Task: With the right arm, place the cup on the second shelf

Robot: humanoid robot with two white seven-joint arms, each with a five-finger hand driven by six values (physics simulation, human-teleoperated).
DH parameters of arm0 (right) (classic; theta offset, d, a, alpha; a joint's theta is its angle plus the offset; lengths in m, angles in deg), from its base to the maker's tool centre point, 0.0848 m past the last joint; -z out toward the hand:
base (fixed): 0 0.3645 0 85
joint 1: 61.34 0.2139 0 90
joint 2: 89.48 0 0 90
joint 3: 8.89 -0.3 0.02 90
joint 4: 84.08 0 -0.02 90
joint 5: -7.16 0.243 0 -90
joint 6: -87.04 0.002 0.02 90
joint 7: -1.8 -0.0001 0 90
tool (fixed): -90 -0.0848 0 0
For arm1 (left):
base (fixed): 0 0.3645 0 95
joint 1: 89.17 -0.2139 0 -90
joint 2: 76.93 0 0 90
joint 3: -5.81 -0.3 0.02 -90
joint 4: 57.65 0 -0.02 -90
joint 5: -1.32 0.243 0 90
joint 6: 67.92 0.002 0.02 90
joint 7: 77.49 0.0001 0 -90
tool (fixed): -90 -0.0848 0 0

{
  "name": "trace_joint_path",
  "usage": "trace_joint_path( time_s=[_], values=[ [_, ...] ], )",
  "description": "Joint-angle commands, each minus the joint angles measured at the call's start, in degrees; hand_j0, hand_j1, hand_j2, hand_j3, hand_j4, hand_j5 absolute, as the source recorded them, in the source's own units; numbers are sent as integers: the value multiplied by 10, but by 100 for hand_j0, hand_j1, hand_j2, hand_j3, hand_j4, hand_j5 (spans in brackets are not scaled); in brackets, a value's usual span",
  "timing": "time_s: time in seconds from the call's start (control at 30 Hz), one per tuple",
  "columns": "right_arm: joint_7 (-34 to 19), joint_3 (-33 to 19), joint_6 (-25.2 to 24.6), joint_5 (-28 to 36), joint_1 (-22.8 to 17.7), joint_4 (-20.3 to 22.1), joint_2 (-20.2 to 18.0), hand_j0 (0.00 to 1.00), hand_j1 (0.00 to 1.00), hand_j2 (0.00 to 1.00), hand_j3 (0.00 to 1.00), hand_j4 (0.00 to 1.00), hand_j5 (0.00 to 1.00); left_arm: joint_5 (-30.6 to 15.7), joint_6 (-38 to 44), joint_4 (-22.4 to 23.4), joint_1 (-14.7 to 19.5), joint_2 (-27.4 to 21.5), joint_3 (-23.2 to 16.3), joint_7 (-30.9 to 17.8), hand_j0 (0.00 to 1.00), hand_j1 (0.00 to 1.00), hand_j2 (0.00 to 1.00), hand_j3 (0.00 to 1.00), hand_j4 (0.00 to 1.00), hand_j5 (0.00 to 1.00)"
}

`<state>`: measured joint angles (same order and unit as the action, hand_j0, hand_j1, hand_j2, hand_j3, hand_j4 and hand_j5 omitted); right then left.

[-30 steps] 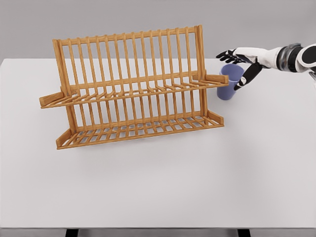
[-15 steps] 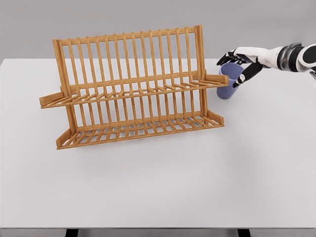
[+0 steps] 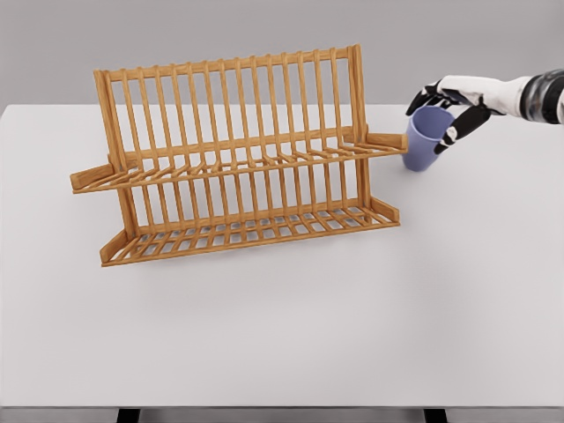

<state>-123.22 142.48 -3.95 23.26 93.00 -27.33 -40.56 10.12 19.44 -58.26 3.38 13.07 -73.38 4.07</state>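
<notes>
A blue-violet cup [image 3: 423,141] is just right of the wooden dish rack [image 3: 231,97], near the right tip of its upper shelf [image 3: 238,164]. The cup leans to the right and looks raised a little off the white table [image 3: 352,317]. My right hand [image 3: 430,123] reaches in from the right edge and is shut on the cup's rim, fingers over the far side and thumb on the near side. The rack's lower shelf [image 3: 251,231] rests on the table. Neither shelf holds anything. The left arm is out of view.
The rack stands across the left and middle of the table, with its tall slatted back [image 3: 264,88] rising behind the shelves. The upper shelf's end peg [image 3: 388,140] juts out close to the cup. The grey wall lies behind the table's far edge.
The right hand closed on the cup's rim. Cup and hand then shifted up and to the right, and the cup tipped from upright to leaning.
</notes>
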Motion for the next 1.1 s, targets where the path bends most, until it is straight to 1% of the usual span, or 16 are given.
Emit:
trace_joint_path(
  time_s=[0.0,0.1,0.23,0.37,0.43,0.47,0.53,0.6,0.67,0.77,0.83,0.97,1.07],
  values=[
    [0,-1,-2,4,1,14,-8,52,52,52,52,52,52,0,0,0,0,0,0,0,100,100,100,100,100,100],
    [0,-2,-16,6,4,44,-31,50,50,50,50,50,50,0,0,0,0,0,0,0,100,100,100,100,100,100],
    [0,-2,-18,36,4,71,-61,50,50,50,50,50,50,0,0,0,0,0,0,0,100,100,100,100,100,100],
    [0,-20,-30,37,4,86,-65,48,48,48,48,48,48,0,0,0,0,0,0,0,100,100,100,100,100,100],
    [0,-21,-30,40,4,88,-83,48,48,48,48,48,48,0,0,0,0,0,0,0,100,100,100,100,100,100],
    [0,-21,-30,57,4,100,-90,48,48,48,48,48,48,0,0,0,0,0,0,0,100,100,100,100,100,100],
    [0,-21,-36,59,4,118,-107,46,46,46,46,46,46,0,0,0,0,0,0,0,100,100,100,100,100,100],
    [0,-23,-42,60,4,133,-110,46,46,46,46,46,46,0,0,0,0,0,0,0,100,100,100,100,100,100],
    [0,-42,-50,60,4,139,-109,46,46,46,46,46,46,0,0,0,0,0,0,0,100,100,100,100,100,100],
    [0,-45,-52,61,5,155,-115,46,46,46,46,46,46,0,0,0,0,0,0,0,100,100,100,100,100,100],
    [0,-59,-52,70,5,158,-118,46,46,46,46,46,46,0,0,0,0,0,0,-1,100,100,100,100,100,100],
    [0,-61,-52,74,5,173,-129,46,46,46,46,46,46,0,0,0,0,0,0,0,100,100,100,100,100,100],
    [0,-71,-60,74,7,181,-129,46,46,46,46,46,46,0,0,0,0,0,0,0,100,100,100,100,100,100]
  ],
)
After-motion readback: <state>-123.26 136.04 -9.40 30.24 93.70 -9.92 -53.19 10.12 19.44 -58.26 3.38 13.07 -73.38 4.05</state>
